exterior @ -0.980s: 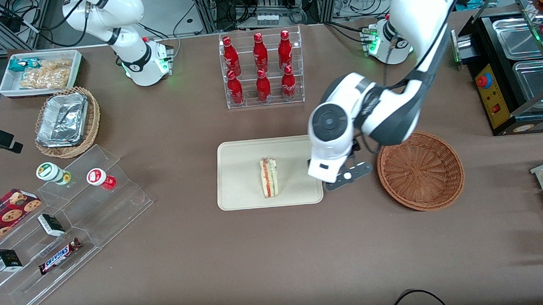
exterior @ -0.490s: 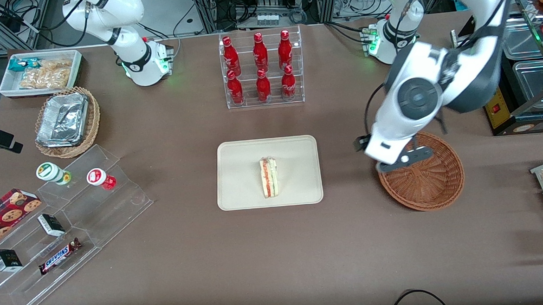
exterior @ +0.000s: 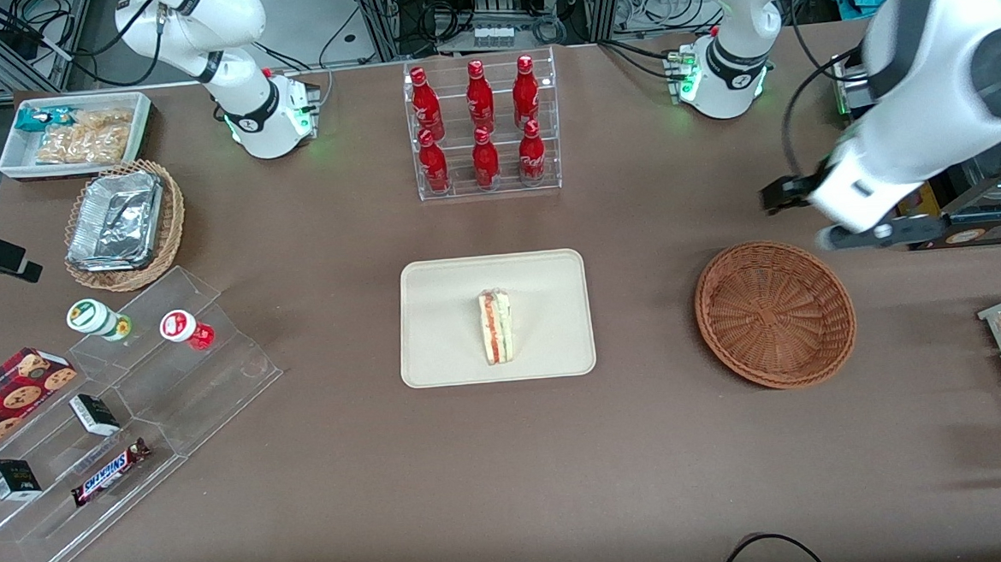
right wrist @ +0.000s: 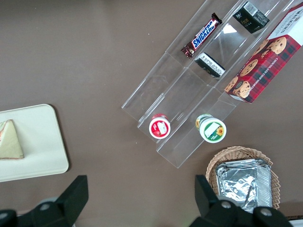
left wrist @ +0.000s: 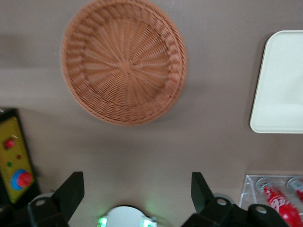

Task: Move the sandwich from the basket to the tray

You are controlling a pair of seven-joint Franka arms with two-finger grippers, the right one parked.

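The gripper [left wrist: 135,191], beside the tray [exterior: 443,335] a second ago, has withdrawn past the basket [exterior: 775,313] toward the working arm's end of the table, fingers [left wrist: 71,191] spread wide and empty. The sandwich [exterior: 496,326] lies on the tray. A rack of red bottles [exterior: 482,128] stands farther from the front camera.

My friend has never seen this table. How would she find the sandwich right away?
Look for the clear rack of red bottles; nearer the front camera lies a flat cream tray, and the sandwich lies on it. It is a pale triangle with red and green stripes, alone on the tray. The brown basket beside it is empty, and the gripper hangs open above the table.
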